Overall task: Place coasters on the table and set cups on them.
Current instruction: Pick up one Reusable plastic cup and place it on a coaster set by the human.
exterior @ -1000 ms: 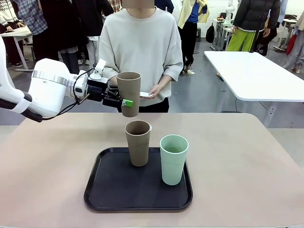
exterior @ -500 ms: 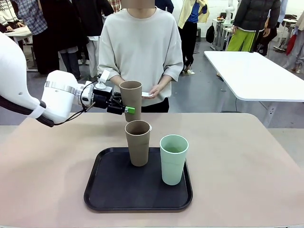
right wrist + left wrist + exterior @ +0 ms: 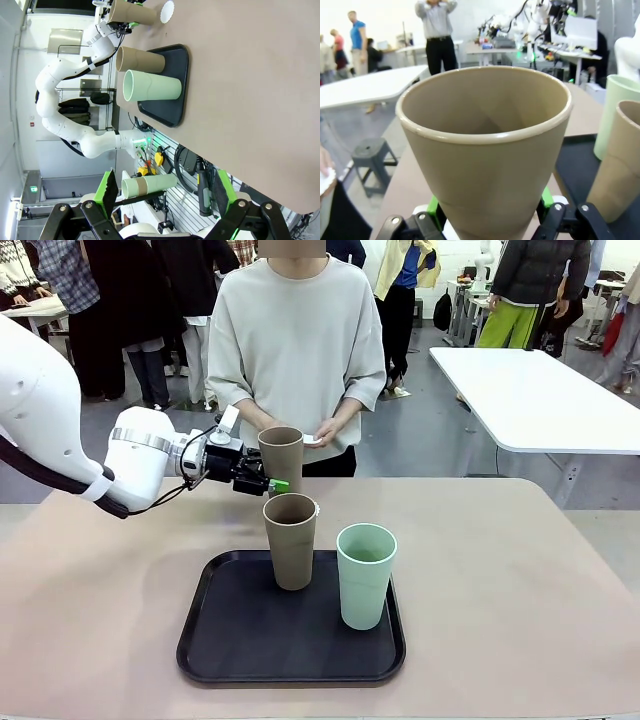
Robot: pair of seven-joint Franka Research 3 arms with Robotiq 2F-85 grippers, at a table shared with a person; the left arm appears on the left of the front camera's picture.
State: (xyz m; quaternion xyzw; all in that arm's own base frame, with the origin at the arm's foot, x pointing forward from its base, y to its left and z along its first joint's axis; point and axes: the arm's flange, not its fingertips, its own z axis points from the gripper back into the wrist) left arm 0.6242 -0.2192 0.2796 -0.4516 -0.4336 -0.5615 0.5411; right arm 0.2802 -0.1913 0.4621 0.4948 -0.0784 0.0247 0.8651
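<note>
Plainly, the coming move turns on how the held tan cup (image 3: 281, 450) stands against the coaster (image 3: 168, 11) on the table (image 3: 520, 580). The left gripper (image 3: 272, 480) comes in from 9 o'clock and is clamped across the cup's lower wall. The cup is upright, its long axis vertical and its mouth up, over the far strip of table beyond the black tray (image 3: 230, 640).

In the right wrist view the coaster lies just past the cup's base, close to it. Whether the base touches it yet I cannot tell. In the front view a white sliver peeps out at about 5 o'clock from the cup, beside the rim of the second tan cup (image 3: 291, 540). By my judgement the cup needs a short drop and perhaps a small nudge that way.

Room is tight at 6 o'clock — the second tan cup stands on the tray right in front, with the mint cup (image 3: 366, 575) at its 4 o'clock. At 12 o'clock the person's hand (image 3: 322, 432) holds something white near the table's far edge. The side toward 3 o'clock is bare table.

The right gripper (image 3: 166, 190) is well apart at the near side, its jaws spread wide with nothing between them, so the left arm is the nearer one.
</note>
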